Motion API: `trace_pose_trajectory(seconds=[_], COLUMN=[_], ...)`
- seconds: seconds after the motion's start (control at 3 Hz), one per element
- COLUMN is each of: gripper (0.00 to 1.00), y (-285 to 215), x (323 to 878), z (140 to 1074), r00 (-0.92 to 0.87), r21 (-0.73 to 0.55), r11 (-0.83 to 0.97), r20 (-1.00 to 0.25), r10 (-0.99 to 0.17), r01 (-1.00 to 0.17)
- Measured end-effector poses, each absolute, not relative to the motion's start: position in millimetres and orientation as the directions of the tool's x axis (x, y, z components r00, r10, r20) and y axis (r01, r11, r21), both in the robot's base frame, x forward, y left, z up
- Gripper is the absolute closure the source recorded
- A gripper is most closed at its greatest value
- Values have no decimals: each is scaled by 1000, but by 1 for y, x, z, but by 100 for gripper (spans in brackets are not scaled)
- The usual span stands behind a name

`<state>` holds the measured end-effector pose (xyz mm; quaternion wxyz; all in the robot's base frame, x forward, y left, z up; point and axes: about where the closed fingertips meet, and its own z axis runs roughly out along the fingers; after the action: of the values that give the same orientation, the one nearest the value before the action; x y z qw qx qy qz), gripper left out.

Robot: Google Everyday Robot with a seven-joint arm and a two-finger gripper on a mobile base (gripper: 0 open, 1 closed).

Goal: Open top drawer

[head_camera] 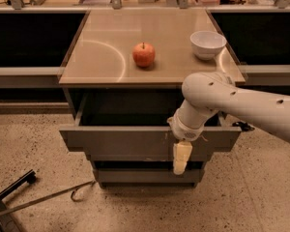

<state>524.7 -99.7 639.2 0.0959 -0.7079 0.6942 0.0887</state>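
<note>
The top drawer (121,141) is a wide grey handleless drawer under the tan counter. It stands pulled out, with its dark inside showing behind the flat front panel. Two narrower grey drawers (145,174) sit below it, shut. My gripper (181,157) hangs from the white arm that comes in from the right. It points down in front of the top drawer's front panel, right of centre. Its pale finger (181,154) lies against the panel and reaches below the panel's lower edge.
A red apple (143,54) and a white bowl (208,44) stand on the counter top (101,57). Dark open shelves flank the cabinet. A black frame and a thin metal rod (43,197) lie on the speckled floor at the lower left.
</note>
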Motion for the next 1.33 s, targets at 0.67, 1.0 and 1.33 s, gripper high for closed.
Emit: trace_pose_trajectory(seconds=[0.67, 1.0, 1.33], gripper=[0, 0, 0], y=[-100, -100, -100], x=[512, 505, 505], z=[631, 632, 635], r00=[10, 0, -1], r21=[24, 38, 38], r11=[-17, -10, -10], r20=[-260, -265, -265], r10=[-965, -964, -964], r01=[-1000, -999, -999])
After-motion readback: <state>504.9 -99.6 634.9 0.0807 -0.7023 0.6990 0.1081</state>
